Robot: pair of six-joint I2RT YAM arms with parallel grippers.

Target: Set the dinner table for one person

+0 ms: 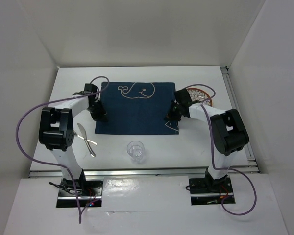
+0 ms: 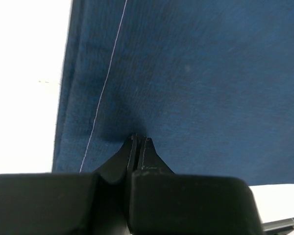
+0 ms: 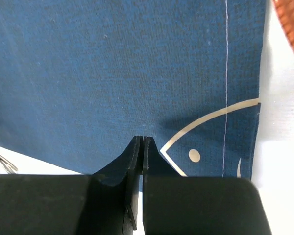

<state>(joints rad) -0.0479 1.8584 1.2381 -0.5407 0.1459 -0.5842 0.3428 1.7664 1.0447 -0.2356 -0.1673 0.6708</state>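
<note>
The left gripper (image 1: 99, 115) is closed tight, its tips pinching the placemat (image 1: 137, 110) at the cloth's 9 o'clock edge. The right gripper (image 1: 170, 119) is closed the same way near the 4 o'clock corner. The placemat lies mid dinner table (image 1: 181, 152) with a glass (image 1: 136, 151) at its 6 o'clock, so shifting it likely calls for both arms moving together, cloth taut and clear of the glass.
</note>
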